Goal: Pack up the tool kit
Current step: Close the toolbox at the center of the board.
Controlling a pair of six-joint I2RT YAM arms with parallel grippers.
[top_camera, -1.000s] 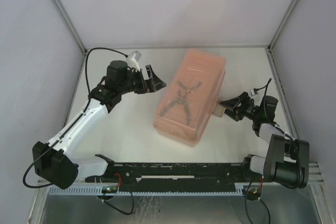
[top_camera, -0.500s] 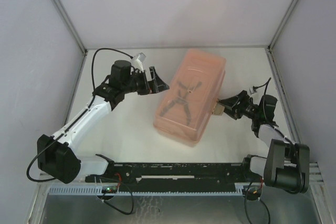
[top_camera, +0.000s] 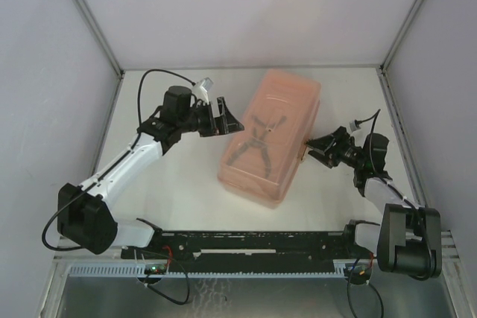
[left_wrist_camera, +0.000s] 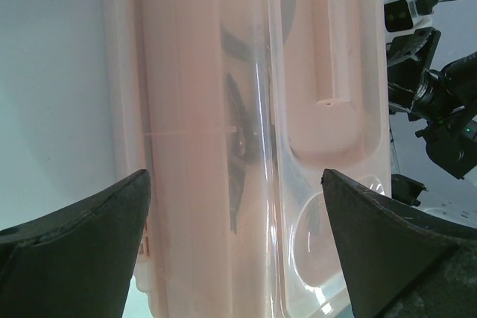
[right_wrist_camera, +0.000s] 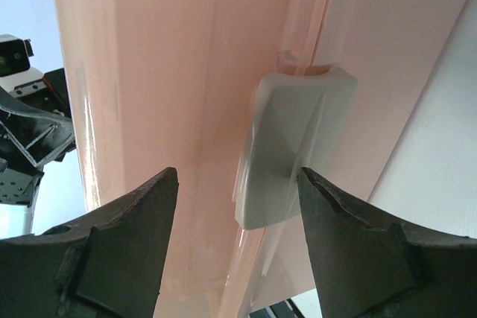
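Toolbox (top_camera: pixel 270 138): smooth salmon-pink translucent plastic, rounded rectangle, lid shut, sits mid-counter (top_camera: pixel 186 199), which is matte white. Dark tools (top_camera: pixel 257 139) inside show blurred through the lid, one X-shaped. My left tool (top_camera: pixel 226 117): fingers fully apart, empty, just beside the box's left side. My right tool (top_camera: pixel 313 147): fingers partly apart, pale glossy latch (right_wrist_camera: pixel 294 158) between them, can't tell if touching

1. A white table (top_camera: pixel 186 199) fills the middle.
2. Pale grey wall panels (top_camera: pixel 246 5) enclose three sides.
3. Silver metal struts (top_camera: pixel 87 16) run up both back corners.
4. A slotted grey cable duct (top_camera: pixel 246 267) lines the near edge.
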